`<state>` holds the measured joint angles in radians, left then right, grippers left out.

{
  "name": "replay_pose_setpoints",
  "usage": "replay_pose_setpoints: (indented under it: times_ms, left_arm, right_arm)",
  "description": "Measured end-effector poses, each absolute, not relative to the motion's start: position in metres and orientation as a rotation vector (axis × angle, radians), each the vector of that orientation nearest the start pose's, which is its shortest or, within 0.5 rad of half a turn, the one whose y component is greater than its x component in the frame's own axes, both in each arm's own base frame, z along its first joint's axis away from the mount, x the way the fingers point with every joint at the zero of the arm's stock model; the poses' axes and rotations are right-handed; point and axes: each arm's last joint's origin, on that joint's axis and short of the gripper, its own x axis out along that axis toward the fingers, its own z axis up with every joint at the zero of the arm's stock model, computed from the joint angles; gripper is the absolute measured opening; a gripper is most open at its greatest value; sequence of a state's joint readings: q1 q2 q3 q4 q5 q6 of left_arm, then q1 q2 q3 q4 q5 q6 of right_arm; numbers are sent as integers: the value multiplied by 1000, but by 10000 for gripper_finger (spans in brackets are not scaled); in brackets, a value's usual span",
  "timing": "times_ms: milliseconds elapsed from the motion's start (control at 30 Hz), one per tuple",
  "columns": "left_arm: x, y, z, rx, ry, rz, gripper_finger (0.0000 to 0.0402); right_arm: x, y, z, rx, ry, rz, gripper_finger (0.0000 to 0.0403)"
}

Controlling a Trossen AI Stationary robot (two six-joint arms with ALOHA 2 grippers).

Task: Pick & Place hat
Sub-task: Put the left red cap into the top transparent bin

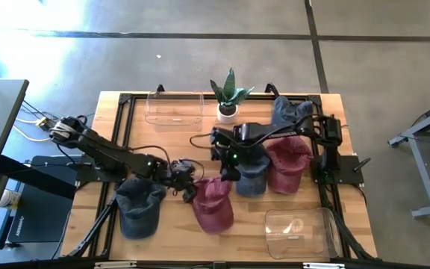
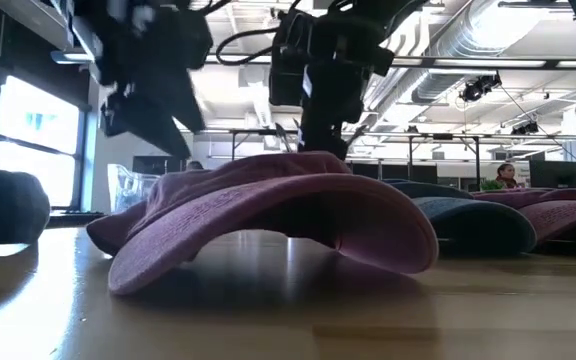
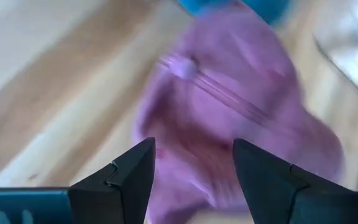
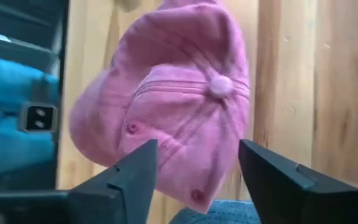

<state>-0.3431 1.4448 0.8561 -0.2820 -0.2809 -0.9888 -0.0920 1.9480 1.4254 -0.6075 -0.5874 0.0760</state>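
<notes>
A pink cap [image 1: 213, 205] lies crown up on the wooden table near its front middle, and it fills the low view [image 2: 268, 210]. My left gripper [image 1: 189, 187] hangs open just left of the cap; in its wrist view [image 3: 194, 162] the blurred pink cloth [image 3: 229, 112] shows beyond the fingers. My right gripper [image 1: 226, 173] stands open over the cap's far side, and its wrist view [image 4: 197, 165] looks down on the crown and its top button [image 4: 219, 85]. Neither gripper visibly touches the cap.
More caps lie around: a blue one [image 1: 139, 208] at the front left, a blue one [image 1: 251, 178] and a maroon one [image 1: 288, 164] to the right, and a grey-blue one [image 1: 290, 112] behind the maroon one. Clear bins stand at the back [image 1: 174, 108] and front right [image 1: 301, 228]. A potted plant [image 1: 228, 93] stands at the back.
</notes>
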Motion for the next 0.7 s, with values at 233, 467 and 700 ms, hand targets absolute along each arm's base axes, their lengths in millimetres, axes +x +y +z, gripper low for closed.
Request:
replay_pose_setpoints:
  times_ms: [233,467,700]
  left_arm:
    - [278,-85,183,-722,720,526,209]
    - [303,-80,156,-804,831,347,209]
    - [312,-63,147,-798,905,230,169]
  right_arm:
    - [399,-4,194,358,1112,409,221]
    - [398,-6,193,333,1127,343,176]
    - [390,-20,201,439,1151,340,140]
